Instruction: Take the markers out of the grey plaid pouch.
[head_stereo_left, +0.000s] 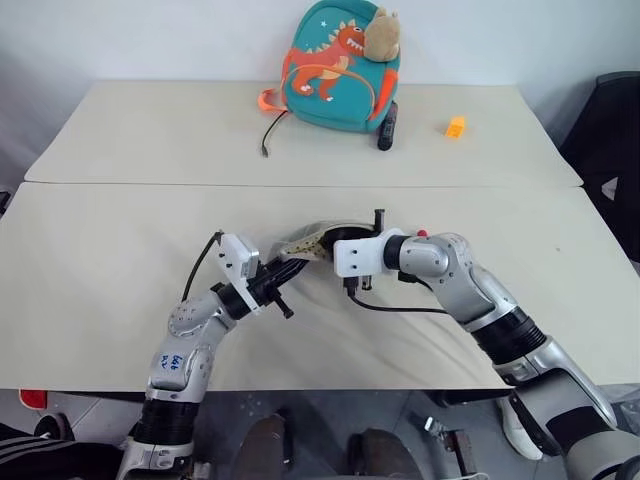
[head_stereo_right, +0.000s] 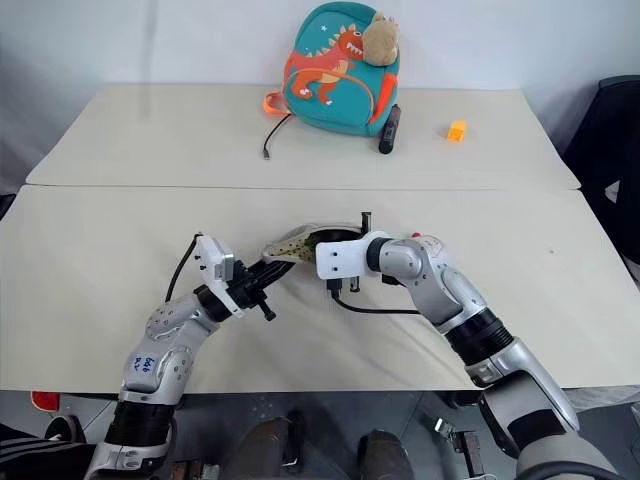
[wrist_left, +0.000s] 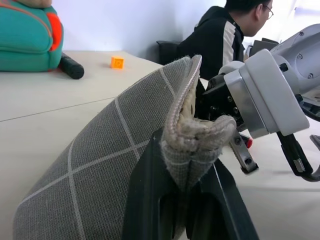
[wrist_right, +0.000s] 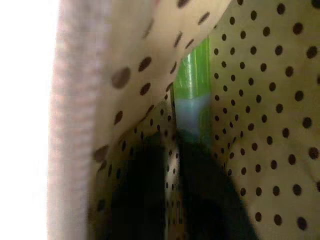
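Observation:
The grey plaid pouch (head_stereo_left: 303, 243) is lifted off the near table at the middle, its mouth held apart. My left gripper (wrist_left: 187, 172) is shut on the pouch's zipper edge, pinching the folded fabric. My right gripper (head_stereo_left: 328, 245) reaches into the pouch's mouth from the right. Inside, against the dotted lining, a green marker (wrist_right: 192, 90) lies straight ahead of the right gripper (wrist_right: 175, 150), its near end right at the tips. It is not gripped. A red marker (head_stereo_left: 422, 234) lies on the table behind my right forearm, mostly hidden.
A teal dinosaur backpack (head_stereo_left: 335, 65) stands at the far table's back, with a thick black stick (head_stereo_left: 387, 128) and a small orange block (head_stereo_left: 455, 126) to its right. A dark cord (head_stereo_left: 268, 135) trails from the backpack. A person (wrist_left: 220, 35) sits beyond the table's right side.

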